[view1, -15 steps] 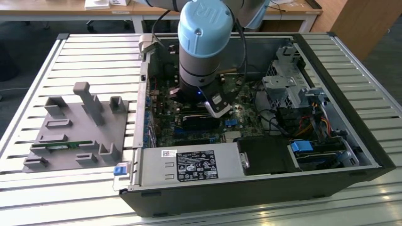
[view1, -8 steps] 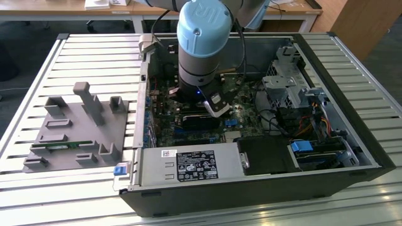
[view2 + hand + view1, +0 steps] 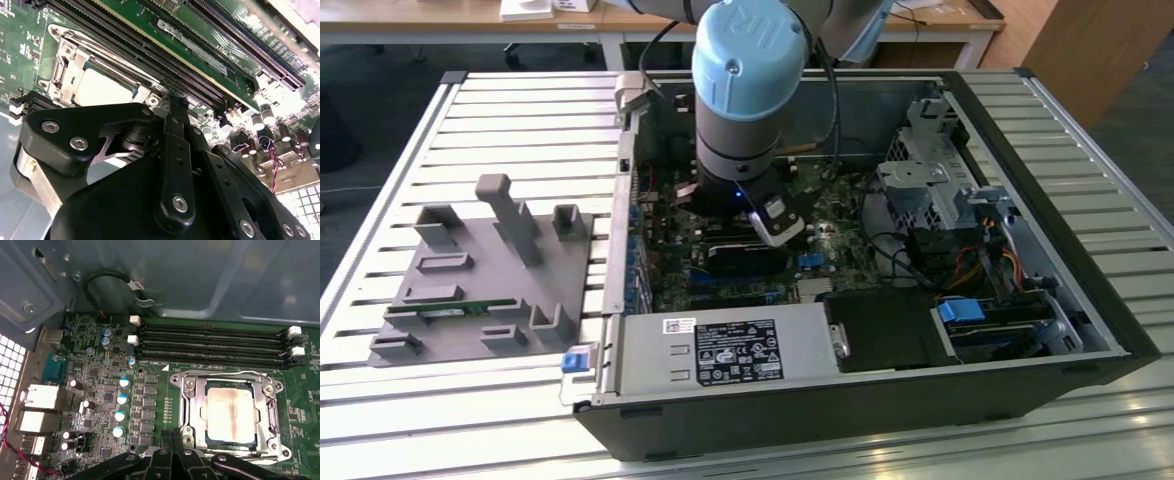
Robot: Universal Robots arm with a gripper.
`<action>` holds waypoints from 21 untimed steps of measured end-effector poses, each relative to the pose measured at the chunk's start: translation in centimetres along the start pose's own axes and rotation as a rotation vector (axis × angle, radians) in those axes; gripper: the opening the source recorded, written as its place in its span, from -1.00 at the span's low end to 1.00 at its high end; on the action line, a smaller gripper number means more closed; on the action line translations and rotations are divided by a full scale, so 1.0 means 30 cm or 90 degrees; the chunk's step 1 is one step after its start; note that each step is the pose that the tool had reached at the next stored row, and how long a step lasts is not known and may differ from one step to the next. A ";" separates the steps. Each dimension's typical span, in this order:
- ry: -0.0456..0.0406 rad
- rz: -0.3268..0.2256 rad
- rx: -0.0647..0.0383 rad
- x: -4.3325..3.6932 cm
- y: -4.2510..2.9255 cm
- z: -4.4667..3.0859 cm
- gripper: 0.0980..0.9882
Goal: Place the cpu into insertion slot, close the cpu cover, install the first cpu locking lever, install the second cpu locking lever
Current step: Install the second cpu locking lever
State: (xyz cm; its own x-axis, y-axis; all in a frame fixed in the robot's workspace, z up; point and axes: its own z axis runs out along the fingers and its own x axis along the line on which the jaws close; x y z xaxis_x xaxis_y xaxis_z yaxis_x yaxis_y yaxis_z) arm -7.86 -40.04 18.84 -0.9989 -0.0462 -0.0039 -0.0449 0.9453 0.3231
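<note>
cpu (image 3: pixel 231 415) flat in insertion slot, metal top up | cpu cover (image 3: pixel 192 405) down | fingers (image 3: pixel 172 437) together

- a lab or workshop test bench: an open computer case (image 3: pixel 881 330) lies on a slatted aluminium table (image 3: pixel 520 120)
- a grey moulded parts fixture (image 3: pixel 487 275) sits beside it
- wooden desks (image 3: pixel 560 30) stand behind
</note>
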 end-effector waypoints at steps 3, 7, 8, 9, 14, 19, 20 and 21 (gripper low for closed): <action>0.0001 0.000 0.000 0.002 0.000 0.000 -0.98; 0.0001 0.000 0.000 0.003 0.005 -0.013 -0.98; 0.0001 0.000 0.000 0.003 0.007 -0.019 -0.98; 0.0001 0.000 0.000 0.003 0.009 -0.025 -0.98; 0.0001 0.000 0.000 0.003 0.019 -0.055 -0.98; 0.0000 0.000 -0.001 0.003 0.032 -0.093 -0.98; 0.0000 0.000 0.000 0.003 0.034 -0.098 -0.98; -0.0002 0.000 0.000 0.003 0.035 -0.101 -0.98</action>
State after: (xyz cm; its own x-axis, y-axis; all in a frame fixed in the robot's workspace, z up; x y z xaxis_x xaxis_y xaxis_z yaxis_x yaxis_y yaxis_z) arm -7.96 -40.05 22.04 -0.9989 -0.0463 -0.0043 -0.0452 0.9451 0.3237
